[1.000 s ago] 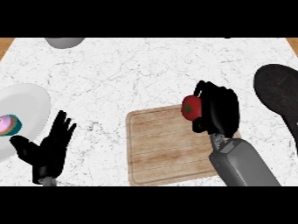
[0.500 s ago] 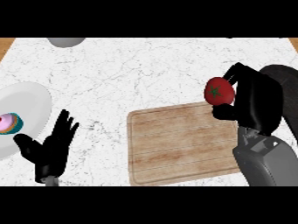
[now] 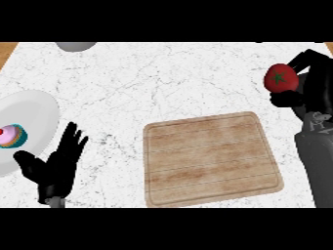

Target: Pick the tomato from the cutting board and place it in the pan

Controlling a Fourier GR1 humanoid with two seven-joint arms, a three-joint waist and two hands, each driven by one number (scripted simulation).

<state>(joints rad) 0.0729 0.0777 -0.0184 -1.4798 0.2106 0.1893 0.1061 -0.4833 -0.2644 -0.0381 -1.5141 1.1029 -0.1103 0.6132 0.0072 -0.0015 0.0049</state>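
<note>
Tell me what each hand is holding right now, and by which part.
The right hand holds the tomato, fingers curled round its right side and underside. The left hand holds nothing, resting open near the plate.

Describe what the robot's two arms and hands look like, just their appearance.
Both hands are black, with slim fingers and a thumb: the left hand and the right hand. The right forearm is a smooth grey casing with small pale markings near the wrist. No cables show.

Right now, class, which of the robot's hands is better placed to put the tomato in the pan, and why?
The right hand: it already holds the tomato, off the cutting board. The left hand rests open beside the plate.
</note>
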